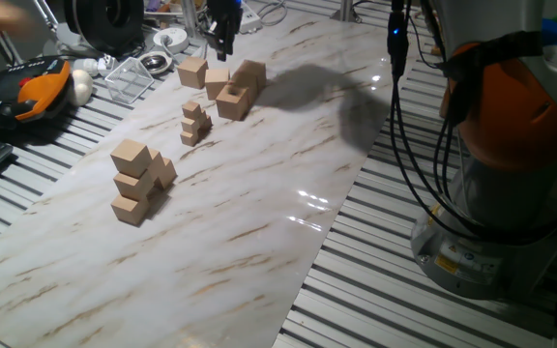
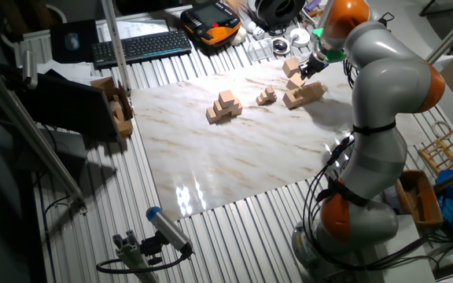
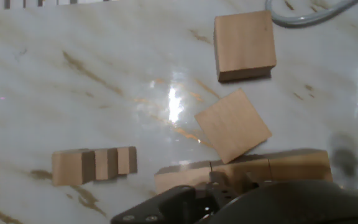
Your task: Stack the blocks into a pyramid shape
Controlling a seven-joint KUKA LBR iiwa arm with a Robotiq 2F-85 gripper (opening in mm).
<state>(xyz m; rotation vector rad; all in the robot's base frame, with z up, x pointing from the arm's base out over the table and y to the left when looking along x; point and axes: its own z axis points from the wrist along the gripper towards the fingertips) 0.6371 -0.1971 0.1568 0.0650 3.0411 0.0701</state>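
A stepped pile of tan blocks, the pyramid (image 1: pixel 135 182), stands at the near left of the marble board; it also shows in the other fixed view (image 2: pixel 225 106). Several loose blocks lie at the far end: one (image 1: pixel 192 71), one (image 1: pixel 217 82), and a cluster (image 1: pixel 240 89). In the hand view two loose blocks (image 3: pixel 244 45) (image 3: pixel 233 124) lie below the hand, and a row of blocks (image 3: pixel 247 169) lies at its near edge. My gripper (image 1: pixel 222 41) hangs above the loose blocks and holds nothing I can see. Its fingers do not show clearly.
A pile of much smaller tan cubes (image 1: pixel 194 122) sits between the pyramid and the loose blocks; it shows in the hand view (image 3: pixel 95 165). A wire basket (image 1: pixel 131 75), an orange pendant (image 1: pixel 32 89) and a keyboard (image 2: pixel 140 45) lie beyond the board's far edge.
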